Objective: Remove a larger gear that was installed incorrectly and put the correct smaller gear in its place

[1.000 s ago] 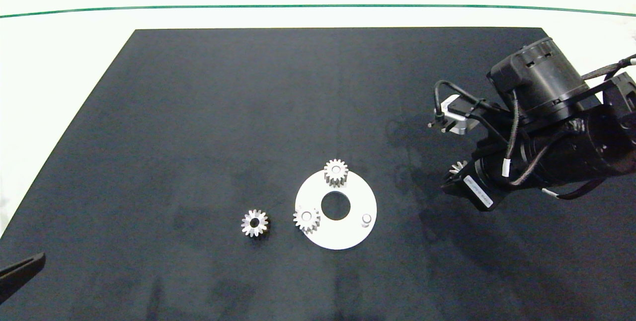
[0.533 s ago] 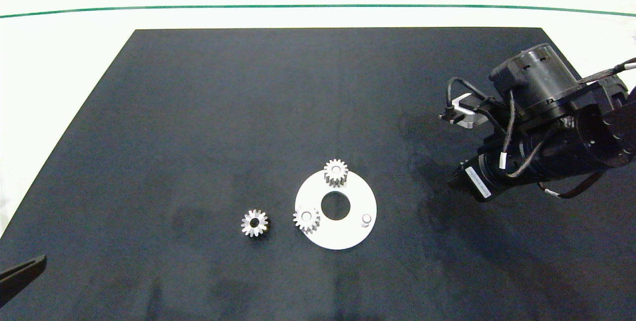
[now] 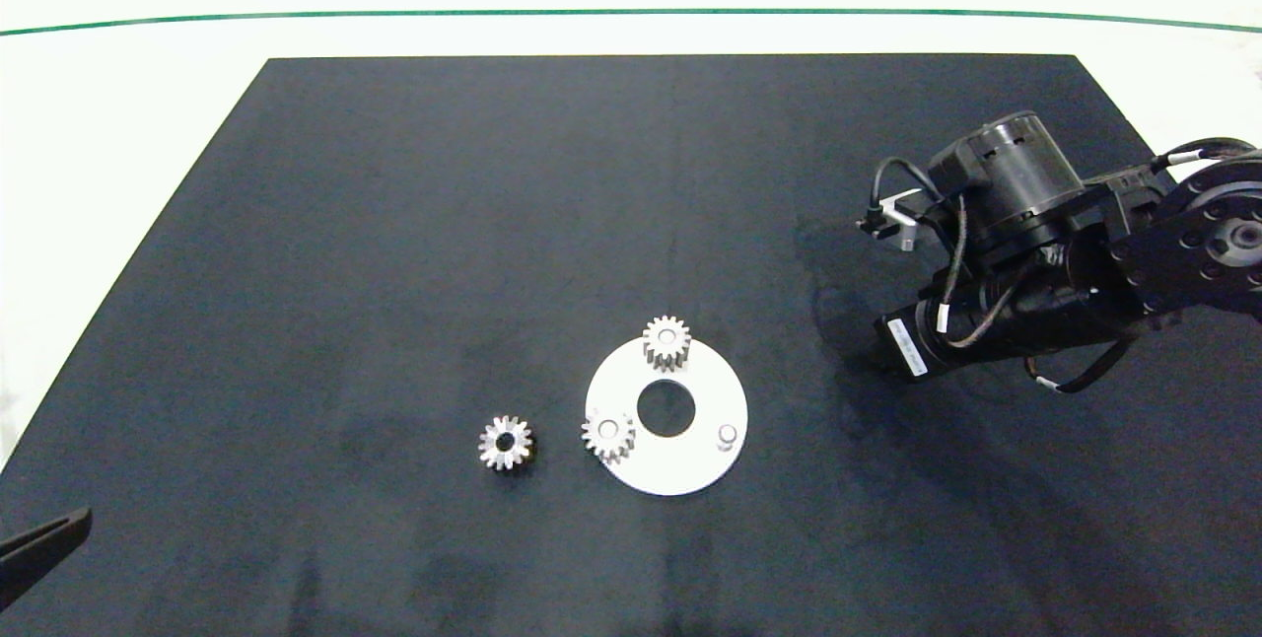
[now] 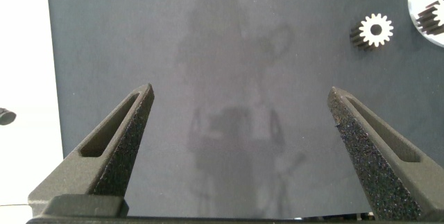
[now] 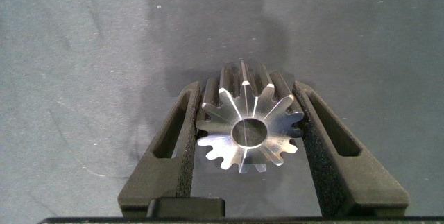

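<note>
The larger gear, silver with long pointed teeth and a centre hole, is clamped between the fingers of my right gripper just above the black mat. In the head view my right arm covers this gear and the fingers, at the mat's right side, well right of the white disc plate. Two smaller gears sit on the plate's pegs, and one peg stands bare. A loose smaller gear lies left of the plate. My left gripper hangs open at the near left corner.
The black mat covers most of the white table, with a green line along the far side. One left finger pokes in at the head view's lower left edge.
My right wrist has turned and shifted a little left and away, with the larger gear still held; its teeth, visible beside the wrist one second ago, are now hidden beneath it. Left arm unmoved.
</note>
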Robot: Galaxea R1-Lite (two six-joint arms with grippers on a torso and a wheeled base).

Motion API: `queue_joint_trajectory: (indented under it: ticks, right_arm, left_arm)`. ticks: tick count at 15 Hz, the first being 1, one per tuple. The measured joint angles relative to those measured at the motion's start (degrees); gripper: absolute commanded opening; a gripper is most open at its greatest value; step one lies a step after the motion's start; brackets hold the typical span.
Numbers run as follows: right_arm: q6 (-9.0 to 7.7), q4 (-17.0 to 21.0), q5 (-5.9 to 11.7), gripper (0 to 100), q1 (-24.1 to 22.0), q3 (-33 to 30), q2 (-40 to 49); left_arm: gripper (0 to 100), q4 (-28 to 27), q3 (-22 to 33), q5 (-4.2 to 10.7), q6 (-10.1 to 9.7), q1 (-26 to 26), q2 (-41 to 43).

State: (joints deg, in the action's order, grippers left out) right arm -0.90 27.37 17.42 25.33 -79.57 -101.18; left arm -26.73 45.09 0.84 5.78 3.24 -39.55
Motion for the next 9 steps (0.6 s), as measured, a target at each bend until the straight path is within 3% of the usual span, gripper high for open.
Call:
queue_joint_trajectory:
  ticks: [4, 5, 9]
  right_arm:
    - [0.11, -0.2, -0.28, 31, 0.1, 1.0, -0.3]
    - [0.09, -0.4, -0.30, 100, 0.1, 1.3, -0.3]
    - [-0.13, -0.4, -0.26, 100, 0.4, 2.9, 0.2]
  left_arm:
    - [100, 0.0, 0.0, 0.01, 0.09, 0.0, 0.0]
    - [100, 0.0, 0.0, 0.01, 0.09, 0.0, 0.0]
    - [100, -0.1, 0.0, -0.05, 0.17, 0.0, 0.1]
